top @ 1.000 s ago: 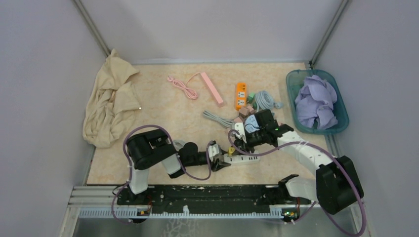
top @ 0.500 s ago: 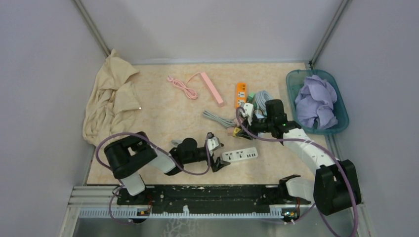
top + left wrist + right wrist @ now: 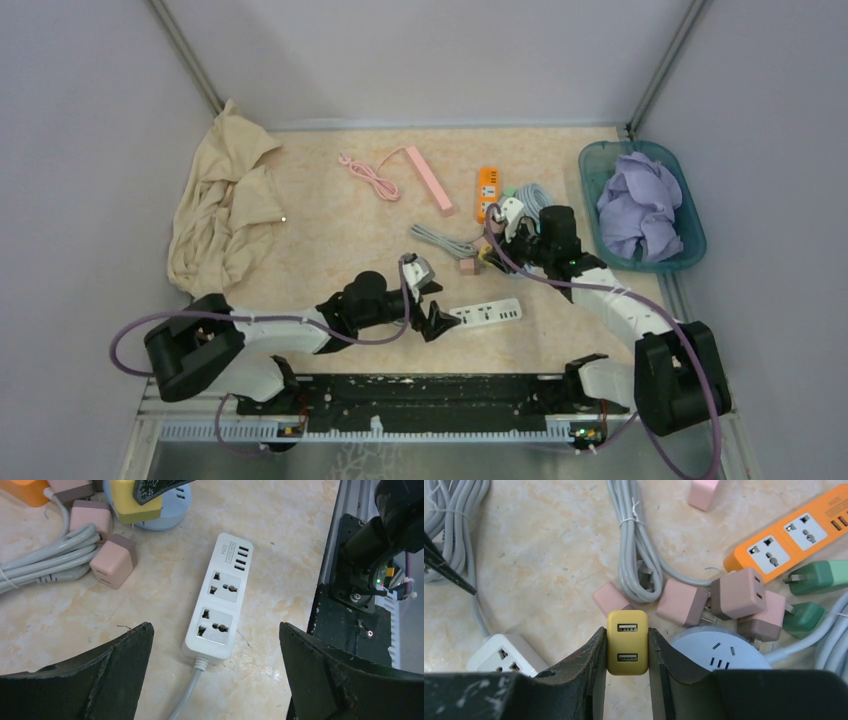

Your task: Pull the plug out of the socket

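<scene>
The white socket strip (image 3: 485, 315) (image 3: 220, 600) lies flat on the table, both of its outlets bare. My left gripper (image 3: 428, 298) (image 3: 214, 626) stands wide open just left of the strip's cable end and touches nothing. The yellow plug (image 3: 627, 642) (image 3: 135, 502), a two-port USB block, is clamped between the fingers of my right gripper (image 3: 627, 650) (image 3: 492, 250). It hangs a little above the table, behind the strip and apart from it, next to a round pale-blue socket (image 3: 719, 652).
Pink-brown adapter cubes (image 3: 736, 592), green plugs (image 3: 819, 575), an orange strip (image 3: 487, 192) and coiled grey cable (image 3: 639, 565) crowd the area around the right gripper. A pink strip (image 3: 430, 180) lies further back. A cream cloth (image 3: 220, 210) lies at left, a teal basket (image 3: 590, 180) at right.
The left gripper let go of the white strip, opened wide and rose. The right gripper pulled the yellow plug out of the strip and carried it toward the back.
</scene>
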You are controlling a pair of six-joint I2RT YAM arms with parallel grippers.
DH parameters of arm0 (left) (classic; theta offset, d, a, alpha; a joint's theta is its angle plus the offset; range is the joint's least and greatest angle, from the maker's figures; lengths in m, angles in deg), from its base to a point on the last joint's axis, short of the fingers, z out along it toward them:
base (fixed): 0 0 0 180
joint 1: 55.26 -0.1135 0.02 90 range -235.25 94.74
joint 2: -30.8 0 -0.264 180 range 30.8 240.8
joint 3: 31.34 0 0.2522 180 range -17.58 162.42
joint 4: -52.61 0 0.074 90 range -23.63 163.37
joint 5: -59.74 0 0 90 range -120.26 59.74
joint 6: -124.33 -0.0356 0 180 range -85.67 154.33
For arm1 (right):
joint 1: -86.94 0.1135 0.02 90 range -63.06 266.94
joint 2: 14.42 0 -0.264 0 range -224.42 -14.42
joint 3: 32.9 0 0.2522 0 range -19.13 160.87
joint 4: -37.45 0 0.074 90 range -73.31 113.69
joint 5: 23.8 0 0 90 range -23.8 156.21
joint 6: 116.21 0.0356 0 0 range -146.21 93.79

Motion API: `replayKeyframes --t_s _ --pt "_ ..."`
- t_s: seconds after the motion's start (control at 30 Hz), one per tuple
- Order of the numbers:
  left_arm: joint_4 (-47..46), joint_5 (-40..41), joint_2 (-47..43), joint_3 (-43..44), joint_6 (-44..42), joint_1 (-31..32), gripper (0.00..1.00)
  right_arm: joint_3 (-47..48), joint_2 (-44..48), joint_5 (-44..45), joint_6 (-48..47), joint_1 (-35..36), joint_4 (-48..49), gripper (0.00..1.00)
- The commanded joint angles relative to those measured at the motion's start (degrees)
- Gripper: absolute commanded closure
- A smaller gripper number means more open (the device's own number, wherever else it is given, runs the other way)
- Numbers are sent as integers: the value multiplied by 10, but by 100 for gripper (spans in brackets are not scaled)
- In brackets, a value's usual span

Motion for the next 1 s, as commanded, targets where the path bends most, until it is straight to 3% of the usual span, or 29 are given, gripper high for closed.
replayKeyframes --t_s 0.0,0.33,0.97 --pt "88 62 -59 9 56 -4 0 1 3 27 62 -1 80 100" --pt "145 153 -157 -19 121 -5 0 3 -29 82 83 22 95 89" --pt "234 277 -171 -8 195 -5 0 18 -55 126 77 34 82 62"
